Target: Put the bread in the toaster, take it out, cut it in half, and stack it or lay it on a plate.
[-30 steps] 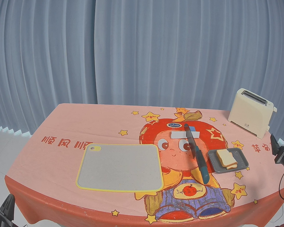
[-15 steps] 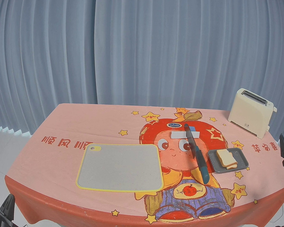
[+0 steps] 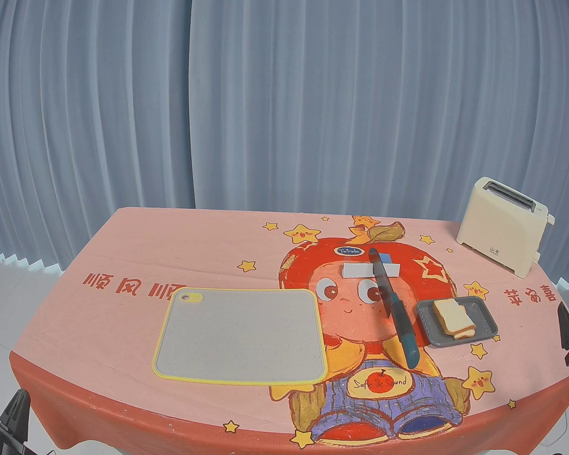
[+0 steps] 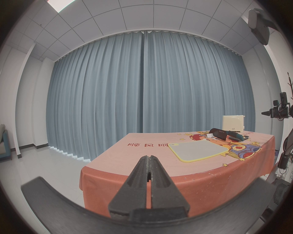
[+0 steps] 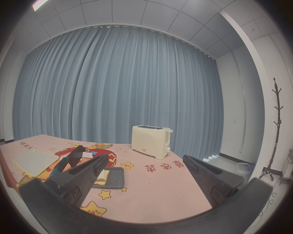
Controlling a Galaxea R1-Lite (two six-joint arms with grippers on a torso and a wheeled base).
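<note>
Two stacked pieces of bread (image 3: pixel 454 318) (apparently the cut halves) lie on the grey plate (image 3: pixel 486 319), just beside the knife (image 3: pixel 396 311) and well apart from the toaster (image 3: pixel 503 225). The cutting board (image 3: pixel 239 336) sits bare on the surface (image 3: pixel 171 245). Over the last second the right hand (image 5: pixel 145 160) has drawn back a little at about the same height, by the surface's right edge. Its jaws are spread wide and carry nothing. The left hand (image 4: pixel 149 158) is parked below the near-left corner of the surface with its jaws pressed together and empty. Bread, plate, knife and board have not shifted. Judged from this layout, the plating step looks complete and the withdrawal probably marks the end of the task. The toaster slots look vacant.
</note>
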